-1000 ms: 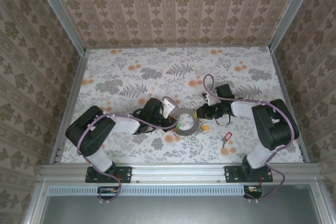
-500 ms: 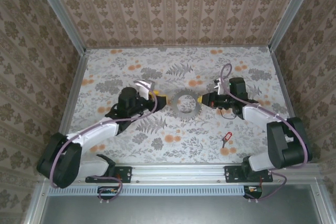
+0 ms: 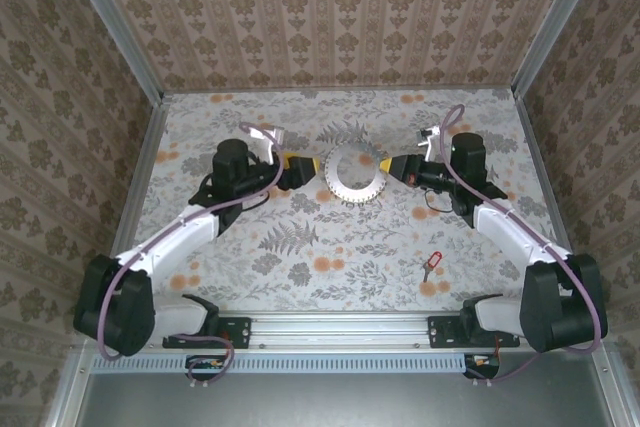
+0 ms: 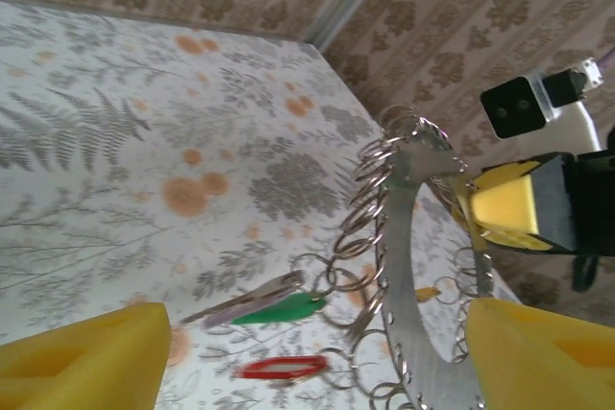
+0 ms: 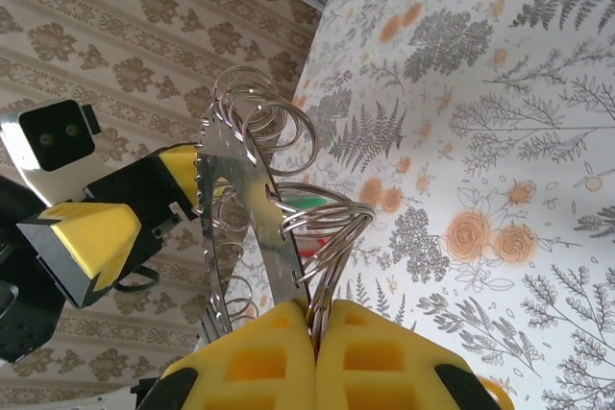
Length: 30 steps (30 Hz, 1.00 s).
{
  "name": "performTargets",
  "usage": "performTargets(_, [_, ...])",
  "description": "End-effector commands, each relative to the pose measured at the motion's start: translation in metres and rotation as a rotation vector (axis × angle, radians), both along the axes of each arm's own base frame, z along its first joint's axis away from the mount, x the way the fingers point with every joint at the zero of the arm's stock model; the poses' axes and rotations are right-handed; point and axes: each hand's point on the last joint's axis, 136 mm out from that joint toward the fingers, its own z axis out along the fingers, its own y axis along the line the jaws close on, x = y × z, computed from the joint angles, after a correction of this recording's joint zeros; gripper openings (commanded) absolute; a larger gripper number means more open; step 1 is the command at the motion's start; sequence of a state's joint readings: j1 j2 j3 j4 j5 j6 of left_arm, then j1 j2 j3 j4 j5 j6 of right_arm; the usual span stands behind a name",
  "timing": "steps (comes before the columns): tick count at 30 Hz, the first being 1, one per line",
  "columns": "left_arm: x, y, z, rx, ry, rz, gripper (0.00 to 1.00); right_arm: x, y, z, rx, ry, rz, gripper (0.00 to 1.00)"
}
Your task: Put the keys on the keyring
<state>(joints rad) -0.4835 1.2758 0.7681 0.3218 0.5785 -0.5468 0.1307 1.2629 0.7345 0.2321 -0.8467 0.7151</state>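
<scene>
Now arms reach fwd; R jaws pinch keyring [image 3: 332, 179], L jaws apart.

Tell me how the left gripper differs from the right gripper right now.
The left gripper is open, its yellow fingers wide apart and holding nothing; the right gripper is shut on the rim of the keyring. The left gripper sits at the keyring's left side, the right gripper at its right. Both have yellow fingers and point at each other across the keyring.

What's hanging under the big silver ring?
A key with a green tag hangs under the keyring, a red tag beside it. A small yellow tag shows through the ring's opening.
</scene>
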Motion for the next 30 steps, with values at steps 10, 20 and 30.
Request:
performTargets(10, [-0.01,-0.038,0.01,-0.108,0.142,-0.224,0.67,-0.001,0.004,0.035,0.042,-0.06,0.028,0.0])
performTargets(20, [-0.007,-0.05,0.022,-0.139,0.125,-0.265,0.41,0.0,0.009,0.036,0.054,-0.056,0.061,0.0])
performTargets(30, [-0.01,-0.055,0.033,-0.153,0.097,-0.303,0.18,0.0,0.014,0.034,0.055,-0.054,0.086,0.0])
